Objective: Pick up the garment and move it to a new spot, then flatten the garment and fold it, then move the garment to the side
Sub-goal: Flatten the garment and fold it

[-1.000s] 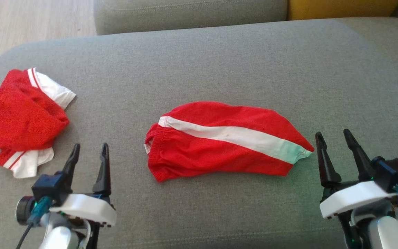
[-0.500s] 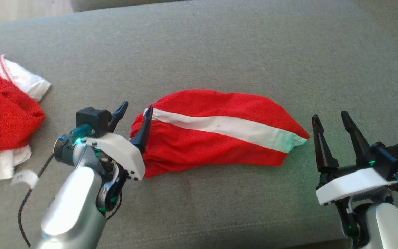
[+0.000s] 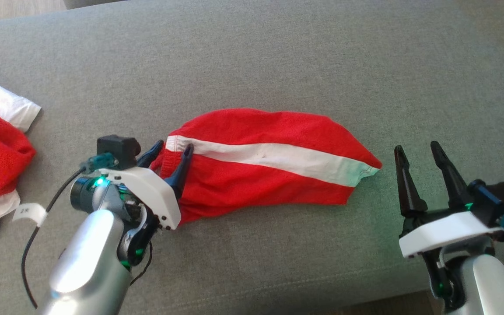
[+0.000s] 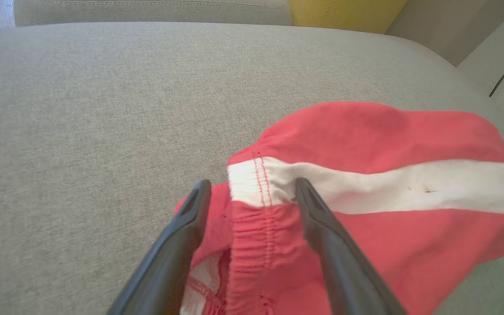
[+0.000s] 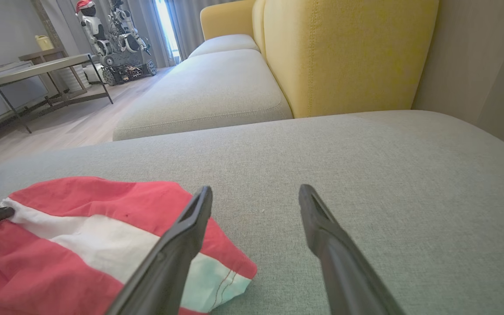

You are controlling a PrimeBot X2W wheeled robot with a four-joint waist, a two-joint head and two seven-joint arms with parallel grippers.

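The red cloth shorts with a white stripe (image 3: 269, 129) look soft and matt on the coarse-woven grey fabric cushion (image 3: 278, 57).

Red shorts (image 3: 274, 175) lying on the grey couch cushion (image 3: 278, 65)
They are lying flat, a white stripe running along them, the stretchy waist at the left.

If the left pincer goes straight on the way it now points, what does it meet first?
Probably the waistband of the red shorts: the open left pincer straddles it, though whether it touches the cloth is unclear.
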